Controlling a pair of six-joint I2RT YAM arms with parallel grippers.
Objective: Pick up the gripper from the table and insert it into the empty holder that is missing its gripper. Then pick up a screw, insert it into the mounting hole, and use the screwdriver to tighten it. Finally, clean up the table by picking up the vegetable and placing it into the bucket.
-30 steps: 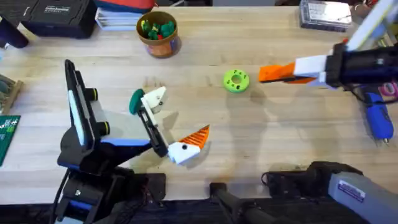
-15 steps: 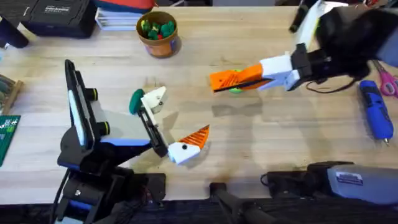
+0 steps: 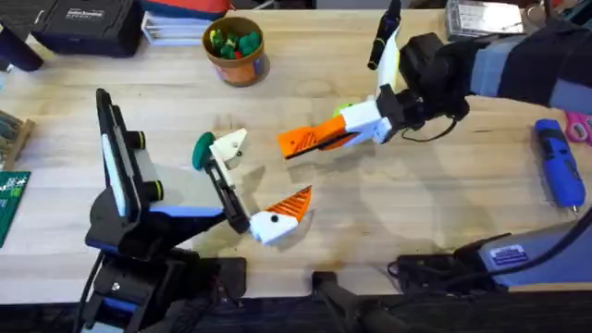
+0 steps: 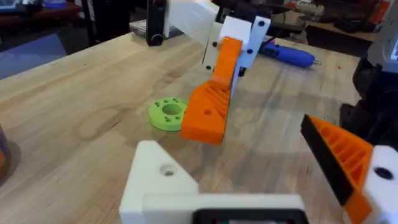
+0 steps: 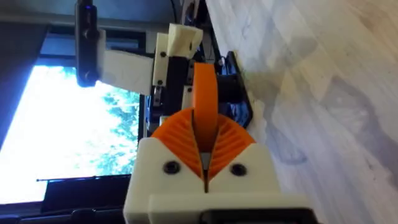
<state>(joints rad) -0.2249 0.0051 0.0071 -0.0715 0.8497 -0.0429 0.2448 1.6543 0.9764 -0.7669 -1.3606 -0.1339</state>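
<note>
Wooden planks of the table carry everything we see. At the left, our left tool rests low with its fingers spread wide, grasping nothing: one finger is the bare white holder, the other wears an orange tip. The dark green vegetable lies touching the holder. Farther back stands the bucket, holding small toys. Toward the middle, our right tool is clenched on the orange gripper, hanging just beside a lime-green disc. At the far right lies the blue screwdriver.
</note>
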